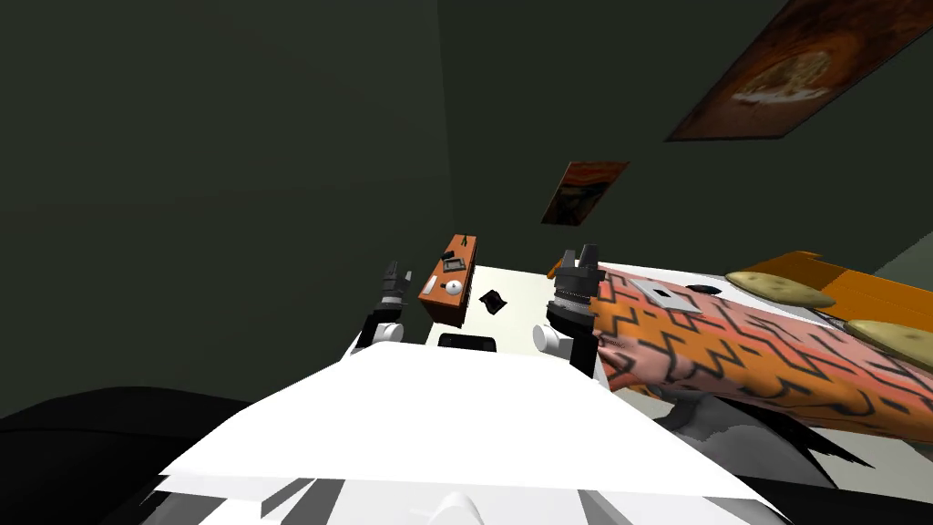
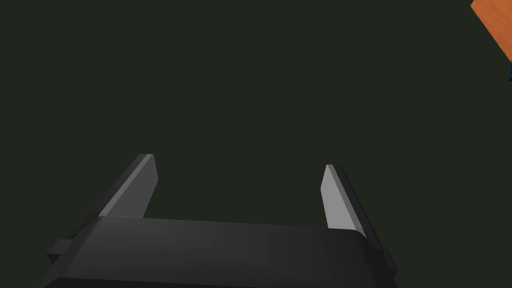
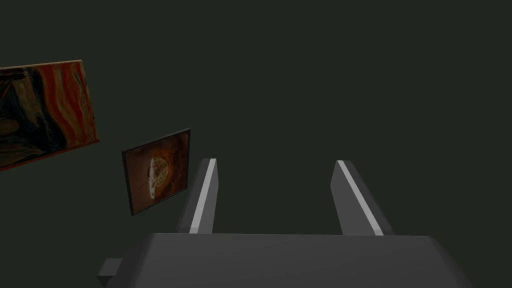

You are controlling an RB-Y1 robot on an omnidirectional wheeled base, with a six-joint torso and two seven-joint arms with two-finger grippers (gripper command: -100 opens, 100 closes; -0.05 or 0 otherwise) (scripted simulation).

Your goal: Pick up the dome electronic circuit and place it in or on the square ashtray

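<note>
Dark green walls (image 1: 228,182) are meeting in a corner ahead, and two framed pictures (image 1: 583,191) are hanging on the right-hand one. Over on the right a bed (image 1: 729,355) is lying under an orange and pink zigzag blanket, with two tan pillows (image 1: 779,287) resting at its far end against an orange headboard. Pale floor (image 1: 524,305) is showing between the bed and a small orange table (image 1: 445,305) that is standing against the wall near the corner.

Both arms are reaching forward on either side of the table. The left pincer (image 1: 394,271) is hanging just beside the table's left edge, and its wrist view is showing the left pincer (image 2: 237,187) released, fingers spread wide with nothing between them. The right pincer (image 1: 580,257) is hovering at the near edge of the bed, and the right pincer (image 3: 280,195) is likewise standing released and holding nothing.

A grey square piece (image 1: 665,293) with a dark middle is lying flat on the blanket just beyond the right pincer. A small black shape (image 1: 492,301) is lying on the floor between table and bed. On the tabletop a dark square object (image 1: 454,264) is sitting behind a small white round thing (image 1: 453,286), possibly the dome circuit, though it is too small to tell.
</note>
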